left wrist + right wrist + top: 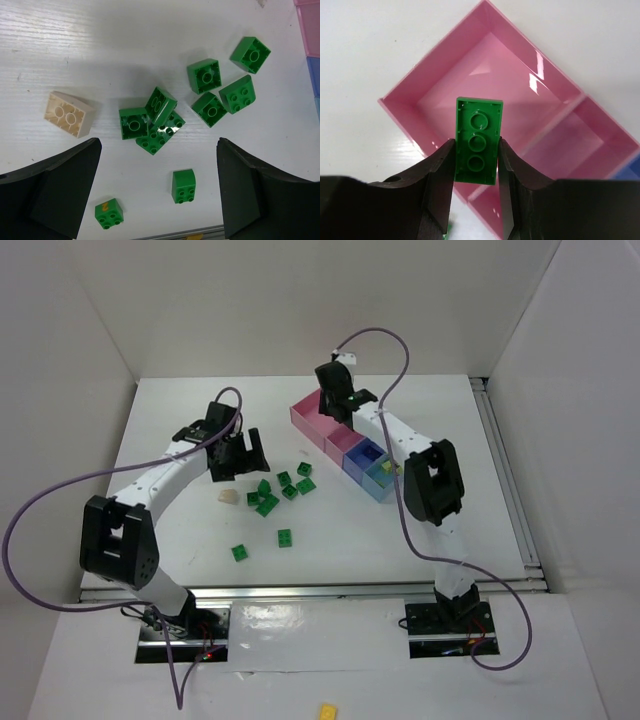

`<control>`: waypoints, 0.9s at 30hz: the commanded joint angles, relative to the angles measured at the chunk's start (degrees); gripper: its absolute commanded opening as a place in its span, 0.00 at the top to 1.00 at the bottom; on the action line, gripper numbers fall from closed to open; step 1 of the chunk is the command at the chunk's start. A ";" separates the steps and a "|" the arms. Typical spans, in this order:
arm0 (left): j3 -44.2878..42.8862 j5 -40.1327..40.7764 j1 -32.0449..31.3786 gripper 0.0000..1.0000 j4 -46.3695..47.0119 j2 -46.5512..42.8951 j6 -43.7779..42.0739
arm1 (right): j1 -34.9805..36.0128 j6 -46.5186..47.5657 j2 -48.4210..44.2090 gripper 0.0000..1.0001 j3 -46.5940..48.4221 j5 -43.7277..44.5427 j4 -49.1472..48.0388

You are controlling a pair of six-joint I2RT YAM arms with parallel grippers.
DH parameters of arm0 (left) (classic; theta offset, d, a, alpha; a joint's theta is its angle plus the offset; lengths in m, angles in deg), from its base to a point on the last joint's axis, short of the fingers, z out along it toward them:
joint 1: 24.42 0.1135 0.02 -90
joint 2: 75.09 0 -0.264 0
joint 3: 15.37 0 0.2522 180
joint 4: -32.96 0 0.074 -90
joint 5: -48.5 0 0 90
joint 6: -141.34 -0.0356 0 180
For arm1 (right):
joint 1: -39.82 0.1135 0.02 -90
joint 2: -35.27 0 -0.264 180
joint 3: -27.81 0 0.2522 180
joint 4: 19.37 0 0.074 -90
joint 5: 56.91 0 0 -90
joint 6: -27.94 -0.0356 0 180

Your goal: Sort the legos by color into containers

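Observation:
My right gripper (477,155) is shut on a long green lego (478,141), held underside up above the large pink container (485,75); in the top view it (335,400) hangs over that box (310,420). My left gripper (157,192) is open above the table, over a cluster of green legos (160,117). Several green legos show between its fingers, others (109,213) nearby. A cream lego (69,114) lies to the left, also in the top view (229,496). The small pink box (349,443) is empty; the blue boxes (372,472) hold dark blue and yellow-green bricks.
Two green legos (262,542) lie apart near the table's front edge. A yellow brick (327,710) lies off the table at the bottom. White walls enclose the table on three sides. A metal rail (505,480) runs along the right.

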 commanded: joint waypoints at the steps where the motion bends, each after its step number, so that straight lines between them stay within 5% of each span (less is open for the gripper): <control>1: -0.53 -1.59 -0.85 0.01 0.14 0.66 -0.49 | -1.02 1.51 6.24 0.70 7.58 -1.35 -0.42; 2: 0.16 -1.59 -0.86 0.01 0.14 0.66 -1.02 | -1.62 1.52 8.01 0.61 11.86 -2.92 0.45; 3: 0.17 -1.59 -0.86 0.01 0.14 0.66 -1.02 | -2.24 1.52 9.68 0.38 14.52 -3.55 3.24; 5: 0.17 -1.59 -0.86 0.01 0.14 0.66 -1.02 | -2.25 1.52 13.11 0.30 21.10 -4.34 6.86; 17: 1.75 1.75 -0.86 0.04 -1.00 -0.82 -0.94 | 6.53 5.11 -12.53 0.35 -16.45 -11.90 -4.20; 27: 2.98 2.28 1.52 0.04 -1.53 -4.52 1.35 | 9.79 2.49 -7.01 0.29 -16.76 -15.59 -0.33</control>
